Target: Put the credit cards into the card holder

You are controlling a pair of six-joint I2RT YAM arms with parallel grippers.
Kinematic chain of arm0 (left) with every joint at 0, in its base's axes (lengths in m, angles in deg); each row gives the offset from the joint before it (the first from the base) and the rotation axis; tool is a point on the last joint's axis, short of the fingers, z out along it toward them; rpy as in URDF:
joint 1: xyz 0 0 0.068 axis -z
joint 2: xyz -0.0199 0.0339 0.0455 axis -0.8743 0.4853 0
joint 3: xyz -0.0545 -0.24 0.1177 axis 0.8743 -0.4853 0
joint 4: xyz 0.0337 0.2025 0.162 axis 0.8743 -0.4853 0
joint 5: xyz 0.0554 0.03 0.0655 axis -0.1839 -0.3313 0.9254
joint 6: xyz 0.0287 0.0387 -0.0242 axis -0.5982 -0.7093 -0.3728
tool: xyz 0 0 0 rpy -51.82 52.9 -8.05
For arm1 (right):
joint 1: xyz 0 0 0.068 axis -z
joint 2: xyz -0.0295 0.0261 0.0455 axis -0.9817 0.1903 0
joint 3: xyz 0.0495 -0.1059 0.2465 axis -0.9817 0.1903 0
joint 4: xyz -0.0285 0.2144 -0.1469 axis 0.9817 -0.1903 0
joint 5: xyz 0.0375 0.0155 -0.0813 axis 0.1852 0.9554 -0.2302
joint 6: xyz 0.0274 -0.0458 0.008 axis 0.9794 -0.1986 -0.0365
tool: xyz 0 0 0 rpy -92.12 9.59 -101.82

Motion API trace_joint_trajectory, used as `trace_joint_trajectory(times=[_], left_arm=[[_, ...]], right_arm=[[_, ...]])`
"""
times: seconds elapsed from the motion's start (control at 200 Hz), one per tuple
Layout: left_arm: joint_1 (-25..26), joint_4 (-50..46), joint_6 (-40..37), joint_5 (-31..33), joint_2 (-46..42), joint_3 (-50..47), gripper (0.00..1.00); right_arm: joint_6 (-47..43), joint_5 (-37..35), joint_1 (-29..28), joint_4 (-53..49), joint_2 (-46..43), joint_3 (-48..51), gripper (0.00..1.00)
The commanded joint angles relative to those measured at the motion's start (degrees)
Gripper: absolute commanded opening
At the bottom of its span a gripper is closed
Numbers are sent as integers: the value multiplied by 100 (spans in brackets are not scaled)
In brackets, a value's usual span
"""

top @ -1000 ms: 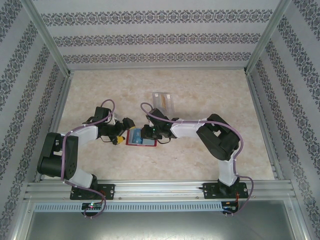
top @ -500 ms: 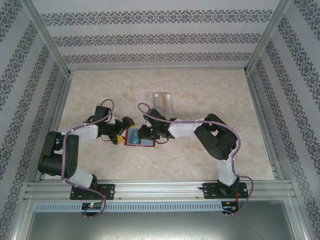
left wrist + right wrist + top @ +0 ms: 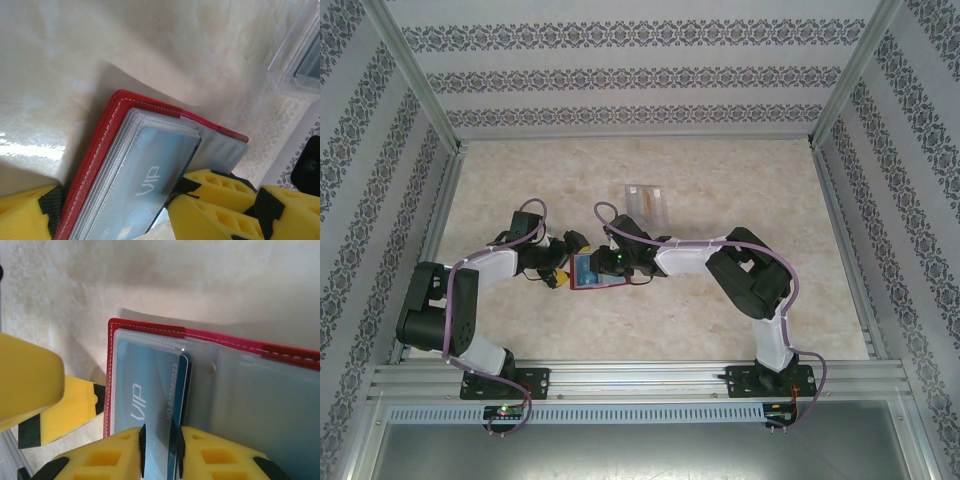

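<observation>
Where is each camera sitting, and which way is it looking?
Top camera: high behind the arms, looking down at the table; left arm, right arm and both bases show.
Left wrist camera: on the left arm, looking past the open left gripper at the red card holder; yellow fingers show.
Right wrist camera: on the right arm, looking down past the right gripper, which is partly open over the blue card.
Shared: both wrist views show the card holder and blue card.

We list: red card holder [image 3: 95, 165], open on the desk [image 3: 75, 60]; blue VIP card [image 3: 150, 185] in its clear pocket, edge between two yellow fingers [image 3: 215, 186]; clear case [image 3: 295, 55], top right.
</observation>
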Motion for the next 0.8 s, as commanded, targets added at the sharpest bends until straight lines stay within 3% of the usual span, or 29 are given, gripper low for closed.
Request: trace_joint_trajectory(times=[0.0, 0.22, 0.4, 0.65, 0.794], left_arm=[[792, 1813, 26, -451, 1193, -409, 99], [795, 1773, 97, -493, 1103, -341, 99], [775, 1169, -158, -314, 851, -186, 99], [777, -4, -593, 369, 401, 136, 99], [778, -670, -889, 916, 21, 263, 99]], right_arm=[[168, 135, -147, 330, 90, -76, 26], [274, -10, -166, 395, 93, 116, 27], [-68, -36, -42, 148, -149, 306, 30], [-748, -52, 318, -457, -944, 688, 39], [-1154, -676, 345, -1182, -1401, 746, 41]])
